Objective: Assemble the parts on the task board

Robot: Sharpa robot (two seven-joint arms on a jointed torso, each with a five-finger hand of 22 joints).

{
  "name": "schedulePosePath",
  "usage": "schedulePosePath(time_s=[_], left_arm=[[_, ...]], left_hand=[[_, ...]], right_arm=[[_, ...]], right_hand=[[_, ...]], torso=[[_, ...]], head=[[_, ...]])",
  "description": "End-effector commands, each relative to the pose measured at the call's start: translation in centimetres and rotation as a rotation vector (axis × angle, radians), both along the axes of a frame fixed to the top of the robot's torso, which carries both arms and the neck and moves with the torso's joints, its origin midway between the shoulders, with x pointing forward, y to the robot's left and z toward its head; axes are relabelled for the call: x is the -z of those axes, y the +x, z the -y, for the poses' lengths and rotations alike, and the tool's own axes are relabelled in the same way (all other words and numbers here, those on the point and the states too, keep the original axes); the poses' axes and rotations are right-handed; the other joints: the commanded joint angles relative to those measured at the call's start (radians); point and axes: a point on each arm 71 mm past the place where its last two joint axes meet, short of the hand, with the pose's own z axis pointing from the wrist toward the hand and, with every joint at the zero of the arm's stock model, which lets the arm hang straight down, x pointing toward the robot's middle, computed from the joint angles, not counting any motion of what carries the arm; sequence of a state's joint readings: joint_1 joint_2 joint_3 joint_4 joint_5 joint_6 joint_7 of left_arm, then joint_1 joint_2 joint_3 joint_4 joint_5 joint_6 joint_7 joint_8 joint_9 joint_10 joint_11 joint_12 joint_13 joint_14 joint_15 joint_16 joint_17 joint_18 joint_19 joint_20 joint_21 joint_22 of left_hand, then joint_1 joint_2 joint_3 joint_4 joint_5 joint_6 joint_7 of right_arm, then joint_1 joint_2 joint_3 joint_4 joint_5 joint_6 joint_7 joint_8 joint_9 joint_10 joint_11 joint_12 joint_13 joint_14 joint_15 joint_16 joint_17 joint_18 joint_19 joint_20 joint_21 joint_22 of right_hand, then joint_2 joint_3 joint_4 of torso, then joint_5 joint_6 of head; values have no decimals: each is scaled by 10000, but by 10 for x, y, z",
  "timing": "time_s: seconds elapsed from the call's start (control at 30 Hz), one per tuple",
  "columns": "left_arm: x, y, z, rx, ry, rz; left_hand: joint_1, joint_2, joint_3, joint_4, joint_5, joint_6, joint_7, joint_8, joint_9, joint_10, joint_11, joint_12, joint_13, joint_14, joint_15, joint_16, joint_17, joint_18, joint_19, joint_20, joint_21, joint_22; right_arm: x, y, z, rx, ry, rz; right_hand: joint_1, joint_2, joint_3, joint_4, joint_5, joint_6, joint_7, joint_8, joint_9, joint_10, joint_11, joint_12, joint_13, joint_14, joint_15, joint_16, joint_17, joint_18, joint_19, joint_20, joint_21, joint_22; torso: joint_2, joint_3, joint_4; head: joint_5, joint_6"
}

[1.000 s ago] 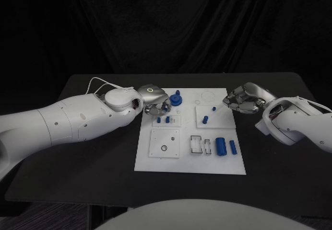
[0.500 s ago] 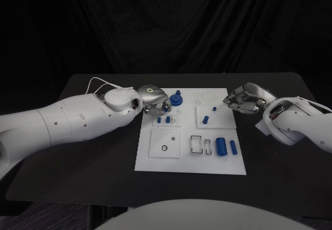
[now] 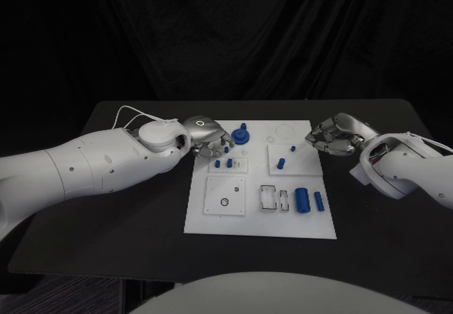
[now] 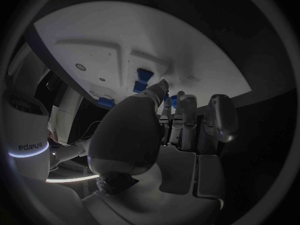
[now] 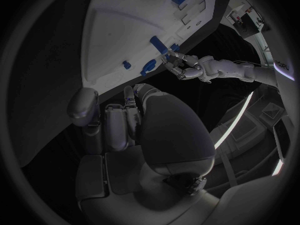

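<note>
The white task board (image 3: 260, 216) lies mid-table. At its far left corner stands a round blue part (image 3: 241, 135) on a post. My left hand (image 3: 209, 139) is right beside it, fingers curled over the board's edge. In the left wrist view the left hand (image 4: 169, 115) reaches toward blue pegs (image 4: 144, 76), and a bit of blue shows between thumb and fingers; whether it is held is unclear. My right hand (image 3: 332, 135) hovers off the board's far right edge, fingers curled in on nothing. A blue cylinder (image 3: 301, 199) lies near the front right.
Small blue pegs (image 3: 222, 163) stand in front of the left hand, and two more (image 3: 286, 156) sit on the right block. A short blue piece (image 3: 318, 201) lies by the cylinder. The black table (image 3: 113, 216) spreads bare on both sides of the board.
My left hand has drawn slightly back and toward the far left, a little away from the pegs. The right hand has not moved.
</note>
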State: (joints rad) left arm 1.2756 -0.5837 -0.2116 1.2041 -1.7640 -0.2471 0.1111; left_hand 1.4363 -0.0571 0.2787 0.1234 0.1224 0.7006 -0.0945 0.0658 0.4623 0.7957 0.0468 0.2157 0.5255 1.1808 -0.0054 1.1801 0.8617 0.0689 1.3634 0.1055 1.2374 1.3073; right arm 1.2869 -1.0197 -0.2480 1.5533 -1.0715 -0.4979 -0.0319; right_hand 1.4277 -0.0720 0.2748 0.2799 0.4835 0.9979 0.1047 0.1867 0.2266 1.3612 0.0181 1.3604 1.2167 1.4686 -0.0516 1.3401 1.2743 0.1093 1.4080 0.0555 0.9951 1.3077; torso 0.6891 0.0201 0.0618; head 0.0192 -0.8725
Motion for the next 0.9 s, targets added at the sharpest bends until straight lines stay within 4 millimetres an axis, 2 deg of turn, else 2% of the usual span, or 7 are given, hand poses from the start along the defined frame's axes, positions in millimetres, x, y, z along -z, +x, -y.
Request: schedulePosePath(time_s=[0.03,0.13,0.23,0.37,0.5,0.63,0.9], left_arm=[[-6,-1,-5,182,-656,713],[-10,-2,-12,257,-951,1090],[-15,-3,-23,347,-1419,1727],[-23,-8,-43,316,-2008,2585],[-29,-15,-68,55,-2550,3006],[-34,-21,-97,-423,-3949,2069],[-23,-39,-134,-1581,-9070,-2897]], left_hand=[[25,-88,-107,40,-67,-559,-329,-36,-121,-329,97,-27,117,15,135,0,23,15,-13,42,-24,1686],[99,-42,-255,68,-102,-1233,-879,-52,-287,-865,151,-14,223,-41,192,-5,-34,27,-42,79,-117,1670],[257,-23,-485,134,-56,-4444,-1696,-286,-2413,-1776,259,-126,132,-697,275,-530,-845,140,-438,134,-780,1508],[354,65,-535,221,82,-4491,-1669,-267,-2610,-2000,137,-24,56,-1542,186,-1297,-1870,319,-1077,130,-1802,1252],[34,394,-548,654,221,-2397,-857,138,-1922,-2355,-185,635,123,-3532,-63,-3085,-2570,996,-5021,163,-7224,-182],[-588,721,-442,1687,917,-27,-23,361,-1781,-2784,-385,1479,-98,-5912,-214,-7319,-3875,1010,-8409,-159,-10061,-1311],[-1829,1330,-1831,1703,2652,-1587,892,-114,-2920,-5831,-512,-572,-2979,-10743,-70,-11547,-7425,1007,-11597,-161,-11804,-4402]], right_arm=[[1,-2,2,60,-3,-14],[0,-3,2,57,27,55],[-1,-4,4,73,41,85],[-4,-6,7,106,-23,59],[-16,-4,8,84,-316,143],[-35,3,5,-131,-1054,356],[-54,8,-15,-1300,-3204,1409]], right_hand=[[70,-23,36,2,-59,-77,-25,-66,9,-42,9,-67,-15,137,20,-67,-7,-19,-52,10,-36,1188],[74,-25,37,-1,-60,-72,-27,-63,11,-34,8,-58,0,140,21,-59,5,-21,-51,11,-30,1190],[77,-29,37,-4,-61,-67,-29,-60,14,-33,8,-56,3,140,22,-57,6,-24,-45,12,-12,1194],[118,-119,28,-33,-218,-55,-26,-55,38,-186,24,-189,-186,57,35,-222,-185,29,-147,28,-320,1119],[336,-367,130,-42,-540,-97,81,-111,90,-1565,150,-1205,-1485,-545,172,-1074,-1082,295,-879,154,-2093,683],[566,-686,342,-11,-637,-296,277,-252,100,-5291,447,-4130,-4743,-1389,399,-2023,-2037,554,-1828,352,-4193,159],[555,-1044,291,-17,-1524,-660,527,-394,116,-6718,732,-5769,-5976,-1957,815,-2385,-2460,685,-2383,617,-5261,-60]], torso=[[-1,5,-4],[-5,0,-4],[-6,-4,3],[-10,-17,4],[-14,-27,23],[-14,-32,38],[3,-81,12]], head=[[16,-1],[28,-1],[2,-1],[-24,-1],[-105,-1],[-237,-1],[-693,-1]])
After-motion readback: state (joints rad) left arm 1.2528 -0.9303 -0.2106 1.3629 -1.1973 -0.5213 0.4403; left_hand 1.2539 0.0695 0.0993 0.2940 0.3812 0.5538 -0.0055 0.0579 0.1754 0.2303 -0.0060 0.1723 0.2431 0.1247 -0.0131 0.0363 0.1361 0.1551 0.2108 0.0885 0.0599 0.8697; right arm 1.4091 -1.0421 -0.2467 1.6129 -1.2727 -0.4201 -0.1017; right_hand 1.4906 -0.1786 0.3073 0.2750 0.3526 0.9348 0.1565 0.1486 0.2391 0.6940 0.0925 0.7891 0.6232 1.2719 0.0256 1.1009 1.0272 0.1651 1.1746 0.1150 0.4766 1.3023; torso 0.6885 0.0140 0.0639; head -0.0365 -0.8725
